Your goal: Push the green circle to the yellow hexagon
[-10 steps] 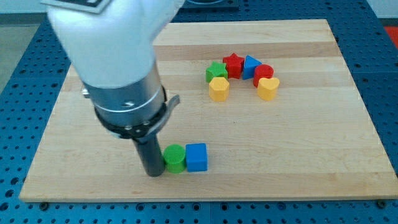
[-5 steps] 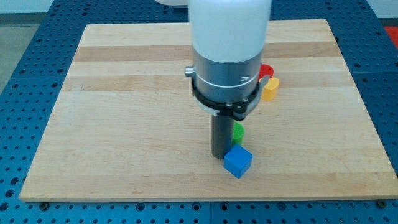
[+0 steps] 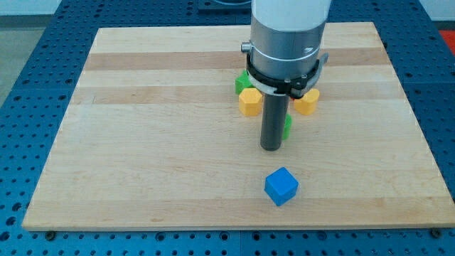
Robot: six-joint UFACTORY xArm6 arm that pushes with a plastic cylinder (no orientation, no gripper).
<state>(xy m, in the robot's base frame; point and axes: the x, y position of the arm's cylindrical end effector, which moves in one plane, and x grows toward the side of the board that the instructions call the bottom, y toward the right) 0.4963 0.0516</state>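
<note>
The green circle (image 3: pixel 287 126), now mostly hidden behind the tip (image 3: pixel 271 148), has moved up the board, leaving the blue cube (image 3: pixel 281 186) behind, and sits near the yellow hexagon (image 3: pixel 249 102); the rod grips nothing, only pushes.

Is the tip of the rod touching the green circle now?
Cannot tell. In the camera view, my tip stands just left of the green circle, but the rod covers most of that block, so no contact line or gap shows plainly.
</note>
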